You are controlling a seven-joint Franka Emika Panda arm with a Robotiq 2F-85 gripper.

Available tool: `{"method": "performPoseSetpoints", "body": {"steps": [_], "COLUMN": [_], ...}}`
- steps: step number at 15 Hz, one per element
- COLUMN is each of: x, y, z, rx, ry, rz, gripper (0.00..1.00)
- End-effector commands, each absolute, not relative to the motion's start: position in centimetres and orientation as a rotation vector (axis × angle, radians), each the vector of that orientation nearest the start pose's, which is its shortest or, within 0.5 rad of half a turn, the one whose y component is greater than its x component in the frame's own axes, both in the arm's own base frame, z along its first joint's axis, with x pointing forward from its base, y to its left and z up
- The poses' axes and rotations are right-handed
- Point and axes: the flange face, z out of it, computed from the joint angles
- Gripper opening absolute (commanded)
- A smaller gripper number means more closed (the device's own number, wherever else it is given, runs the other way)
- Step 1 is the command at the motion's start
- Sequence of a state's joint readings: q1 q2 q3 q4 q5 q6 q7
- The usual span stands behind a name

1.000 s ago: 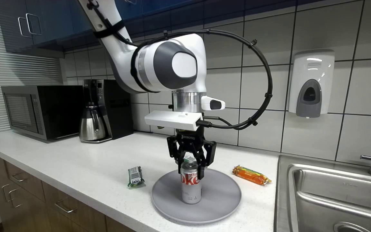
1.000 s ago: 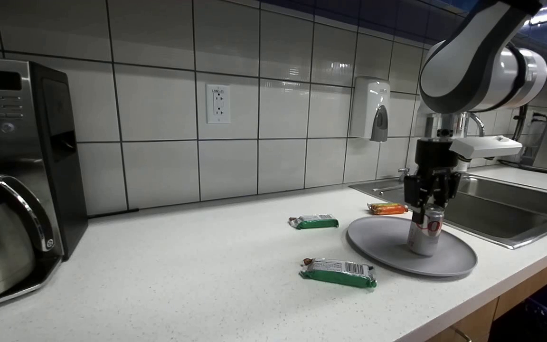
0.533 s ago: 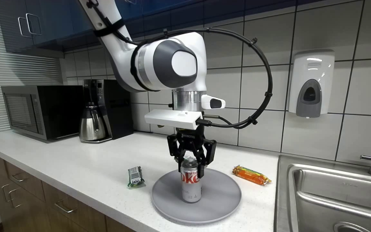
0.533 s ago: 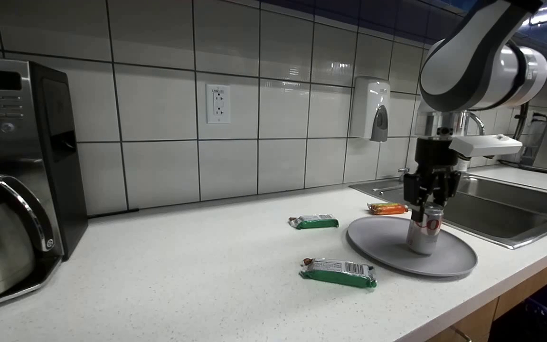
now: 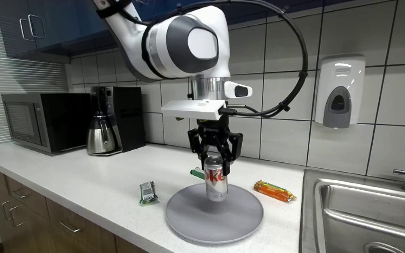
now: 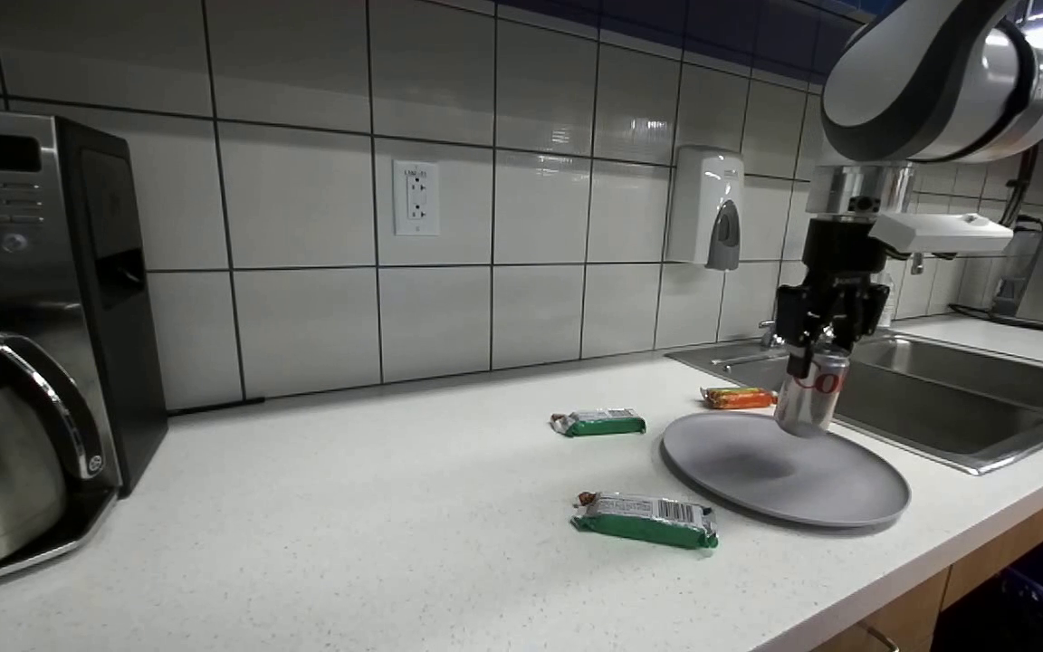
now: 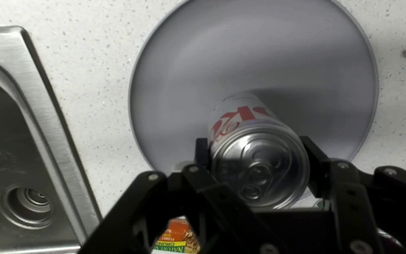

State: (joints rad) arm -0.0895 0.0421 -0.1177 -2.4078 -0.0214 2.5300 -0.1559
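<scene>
My claw is drawn in just as far as the silver Coke can allows, its two fingers pressed against opposite sides near the top. I hold the can about upright above the gray plate, its base apart from the plate. Near the plate lie an orange wrapped bar, a green-and-silver bar and a second green-and-silver bar; the sink is near the plate too.
</scene>
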Motion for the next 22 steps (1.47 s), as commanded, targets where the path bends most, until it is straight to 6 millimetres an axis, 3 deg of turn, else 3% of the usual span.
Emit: {"method": "performPoseSetpoints", "body": {"steps": [1, 9, 14, 22], "x": [47.5, 45.4, 44.2, 43.6], "y": [-12.3, -17.9, -20.4, -22.1], "z": [33.1, 33.7, 32.2, 28.4], "rx": [-3.161, -3.160, -3.165, -3.172], "ry": [0.099, 0.250, 0.351, 0.447], "rz": [-0.146, -0.131, -0.100, -0.004], "gripper": [0.38, 0.38, 0.38, 0.38]}}
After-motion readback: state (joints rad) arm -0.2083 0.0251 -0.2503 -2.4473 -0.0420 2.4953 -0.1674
